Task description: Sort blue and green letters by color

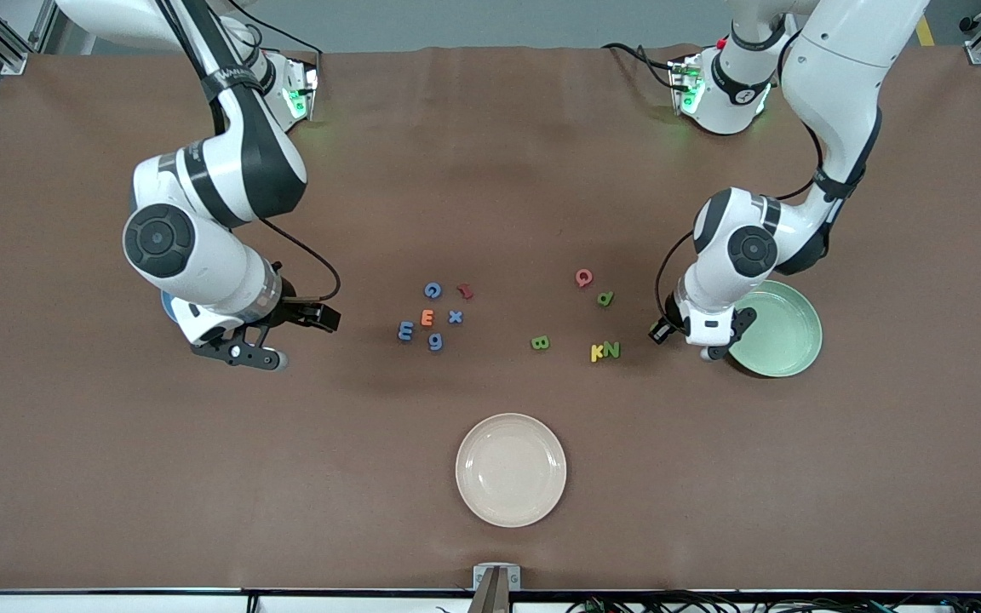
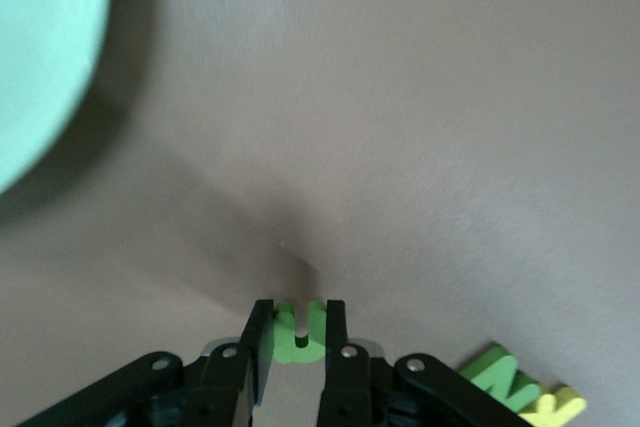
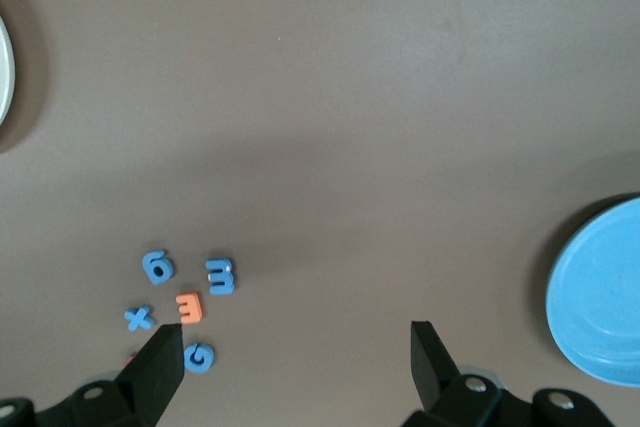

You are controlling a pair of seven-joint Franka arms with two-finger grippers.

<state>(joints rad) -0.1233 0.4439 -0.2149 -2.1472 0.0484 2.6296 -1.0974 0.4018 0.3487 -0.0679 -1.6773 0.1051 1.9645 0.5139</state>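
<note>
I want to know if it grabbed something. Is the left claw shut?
Shut: the left gripper has its black fingers pinching a small green letter u.

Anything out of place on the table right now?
Mostly no. The yellow K touches the green N, and an orange E sits among the blue letters. The left gripper pinches a green u.

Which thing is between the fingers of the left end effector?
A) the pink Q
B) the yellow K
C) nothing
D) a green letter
D: in the left wrist view, the left end effector is shut on a green letter, a u shape, beside the green plate.
</note>
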